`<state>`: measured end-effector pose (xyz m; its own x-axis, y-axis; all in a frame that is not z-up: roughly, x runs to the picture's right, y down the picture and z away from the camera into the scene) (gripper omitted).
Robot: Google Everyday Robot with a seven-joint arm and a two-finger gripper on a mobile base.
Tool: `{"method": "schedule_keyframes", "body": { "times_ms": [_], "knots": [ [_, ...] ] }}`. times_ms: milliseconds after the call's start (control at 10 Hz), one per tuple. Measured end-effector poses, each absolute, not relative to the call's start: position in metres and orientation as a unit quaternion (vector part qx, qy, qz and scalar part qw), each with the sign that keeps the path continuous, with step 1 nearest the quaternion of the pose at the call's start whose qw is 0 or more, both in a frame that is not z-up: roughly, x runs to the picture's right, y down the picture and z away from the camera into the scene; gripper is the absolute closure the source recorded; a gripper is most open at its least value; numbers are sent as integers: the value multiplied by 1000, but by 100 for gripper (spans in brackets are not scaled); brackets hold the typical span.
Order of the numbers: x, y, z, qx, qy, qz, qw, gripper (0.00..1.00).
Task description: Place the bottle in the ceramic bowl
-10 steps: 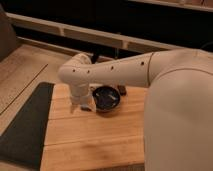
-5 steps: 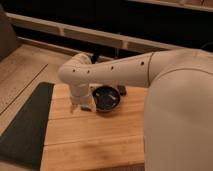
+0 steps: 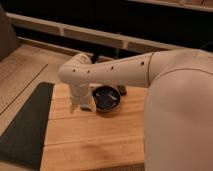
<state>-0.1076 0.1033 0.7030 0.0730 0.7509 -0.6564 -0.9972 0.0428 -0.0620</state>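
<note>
Dark grey matting [image 3: 25, 125] lies along the left side, its inner edge meeting a pale wooden tabletop [image 3: 95, 142] made of wide planks. Beyond the mat, at the far left, there is tan flooring [image 3: 20, 70], and a pale ledge [image 3: 75, 34] runs across the dark background above it. Over the left part of the wood, the white arm [image 3: 120, 72] bends at a rounded joint and drops straight down. The gripper [image 3: 79, 106] sits at its lower end, low over the boards and just left of the ceramic bowl [image 3: 107, 99]. The gripper is partly open, its tip only a pale blur against the wood. The bottle cannot be picked out with any certainty; a whitish shape at the gripper's tip may be it or may be part of the gripper. A flat blue-grey block [image 3: 87, 107] lies on the wood right beside the gripper, just short of the bowl's left wall. The bowl stands upright on the planks, glossy and dark blue-black, with a faint sheen inside and the arm's forearm passing above its far rim. Just beyond its right rim sits a small black block [image 3: 122, 90]. The robot's bulky white body [image 3: 180, 115] fills the right side
</note>
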Motion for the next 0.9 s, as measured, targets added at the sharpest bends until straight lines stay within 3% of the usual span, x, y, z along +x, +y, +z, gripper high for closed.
{"method": "schedule_keyframes", "body": {
  "times_ms": [700, 900],
  "knots": [
    [-110, 102, 704, -263, 232, 642, 682, 35],
    [-114, 80, 719, -242, 212, 677, 662, 35]
  ]
}}
